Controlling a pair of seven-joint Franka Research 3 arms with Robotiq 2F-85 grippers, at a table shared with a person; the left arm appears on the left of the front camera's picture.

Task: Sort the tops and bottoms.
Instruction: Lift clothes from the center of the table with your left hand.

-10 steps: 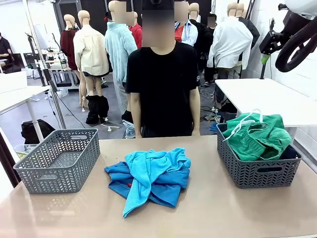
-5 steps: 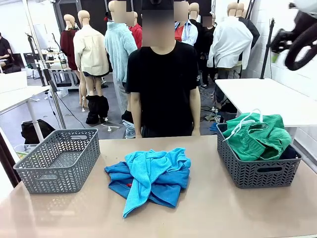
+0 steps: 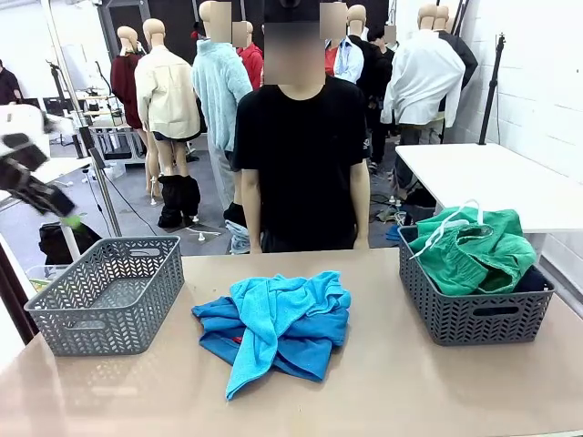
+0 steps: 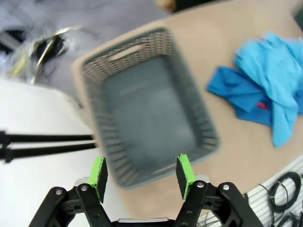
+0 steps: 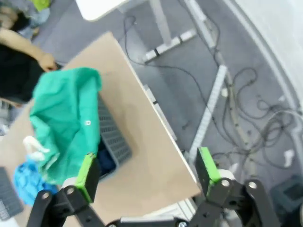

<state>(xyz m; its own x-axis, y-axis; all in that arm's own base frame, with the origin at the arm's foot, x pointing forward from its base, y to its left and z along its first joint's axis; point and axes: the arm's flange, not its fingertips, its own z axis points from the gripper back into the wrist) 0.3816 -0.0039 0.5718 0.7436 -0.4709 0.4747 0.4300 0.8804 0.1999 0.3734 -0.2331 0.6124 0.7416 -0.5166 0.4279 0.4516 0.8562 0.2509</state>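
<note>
Counter (image 3: pixel 383 382): two grey baskets, one at each side of the front view, and a pile of garments between them.

Tops: the turquoise shirt (image 3: pixel 273 323) lies crumpled on the blue shirt (image 3: pixel 314 350) at the centre of the frame, directly on the counter. They touch each other and are well apart from both baskets. A small red mark (image 3: pixel 239 340) shows at the pile's lower left.

Bottoms: the green garment (image 3: pixel 474 250) is heaped in the right basket (image 3: pixel 474 319) and rises above its rim, with a white drawstring (image 3: pixel 446 228) looped at its top. A dark navy garment (image 3: pixel 536 279) shows beneath it at the basket's right end.

The left basket (image 3: pixel 109 309) holds nothing.

Left gripper (image 4: pixel 141 165): jaws moderately wide, nothing between the green pads. In the left wrist view it is raised above the left basket, and in the front view it appears blurred at the left edge, above that basket.

Right gripper (image 5: pixel 147 163): jaws wide, nothing held. It is high over the counter's corner and the cabled floor, with the green garment at the left of the right wrist view.

A person (image 3: pixel 301 155) in a black T-shirt stands at the counter's far edge, arms down.
</note>
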